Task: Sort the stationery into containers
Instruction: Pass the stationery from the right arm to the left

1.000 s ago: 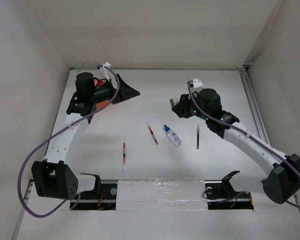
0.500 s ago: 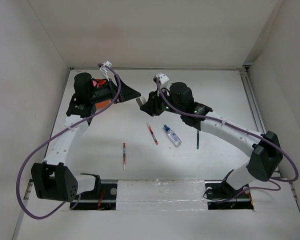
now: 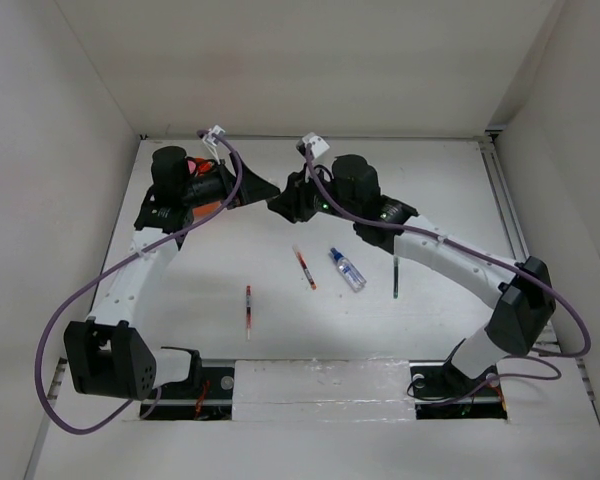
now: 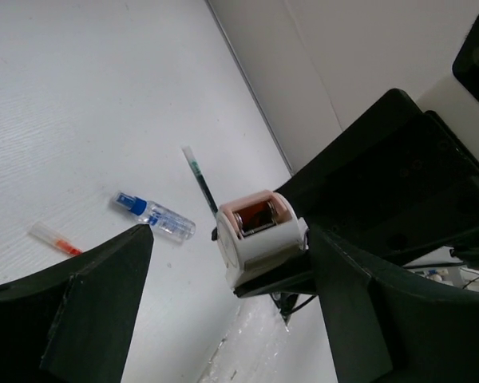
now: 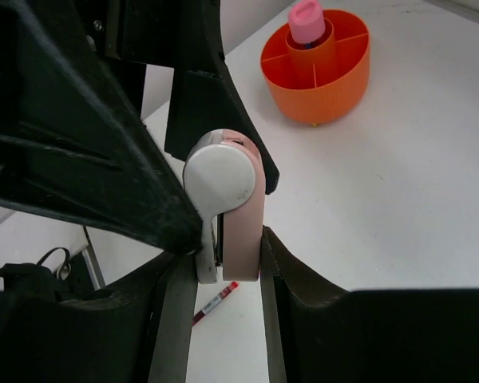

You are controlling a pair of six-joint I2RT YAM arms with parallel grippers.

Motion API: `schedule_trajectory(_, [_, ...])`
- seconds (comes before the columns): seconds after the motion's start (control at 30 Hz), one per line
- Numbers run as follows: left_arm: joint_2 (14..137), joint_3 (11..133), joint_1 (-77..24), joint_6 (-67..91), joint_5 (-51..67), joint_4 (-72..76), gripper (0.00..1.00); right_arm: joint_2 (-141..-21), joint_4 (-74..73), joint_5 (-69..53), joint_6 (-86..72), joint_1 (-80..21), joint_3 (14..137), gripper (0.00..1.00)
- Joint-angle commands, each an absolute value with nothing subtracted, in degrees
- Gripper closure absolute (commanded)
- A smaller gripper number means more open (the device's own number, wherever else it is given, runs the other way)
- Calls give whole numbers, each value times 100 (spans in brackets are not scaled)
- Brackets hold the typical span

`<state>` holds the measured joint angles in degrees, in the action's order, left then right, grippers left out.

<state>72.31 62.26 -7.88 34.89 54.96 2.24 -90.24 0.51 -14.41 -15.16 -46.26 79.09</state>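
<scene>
My right gripper [image 5: 223, 263] is shut on a small white and tan-pink eraser-like piece [image 5: 223, 199] and holds it up in the air. In the top view my right gripper [image 3: 280, 205] meets my left gripper [image 3: 265, 187] at the back left. My left gripper [image 4: 231, 235] is open, and the held piece [image 4: 259, 235] sits between its wide-spread fingers. One black left finger [image 5: 104, 159] is against the piece's white side. The orange cup [image 5: 315, 68] holds the pink tube [image 5: 307, 20] in its centre compartment. In the top view the cup [image 3: 205, 208] is mostly hidden under my left arm.
Two red-white pens [image 3: 304, 267] [image 3: 248, 311], the blue-capped bottle [image 3: 345, 270] and the dark green pen [image 3: 396, 275] lie on the white table in front of the arms. White walls close in the back and both sides.
My right arm has swung left across the table with the piece in its jaws, up to my left gripper. The left arm has hardly moved.
</scene>
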Motion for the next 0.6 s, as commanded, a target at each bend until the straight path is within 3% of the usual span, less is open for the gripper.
schedule_trajectory(0.0, [7225, 6249, -782, 3375, 5371, 203, 27, -9044, 422, -1477, -1450, -4816, 8253, 100])
schedule_trajectory(0.07, [7164, 6249, -782, 3313, 5107, 115, 42, -9044, 422, -1406, -1450, -4877, 8253, 100])
schedule_trajectory(0.27, [7049, 6302, -782, 3313, 4571, 44, 53, -9044, 422, -1406, -1397, -4939, 8253, 100])
schedule_trajectory(0.4, [7049, 6380, -782, 3313, 4413, -61, 79, -9096, 422, -1336, -1397, -4992, 8253, 100])
schedule_trajectory(0.43, [7101, 6381, -782, 3313, 4412, -175, 93, -9097, 422, -1336, -1397, -4992, 8253, 100])
schedule_trajectory(0.47, [7171, 6442, -782, 3313, 4282, -228, 100, -9097, 422, -1336, -1397, -4992, 8253, 100])
schedule_trajectory(0.57, [7225, 6504, -782, 3261, 3895, -404, 100, -9097, 422, -1397, -1397, -5045, 8253, 100])
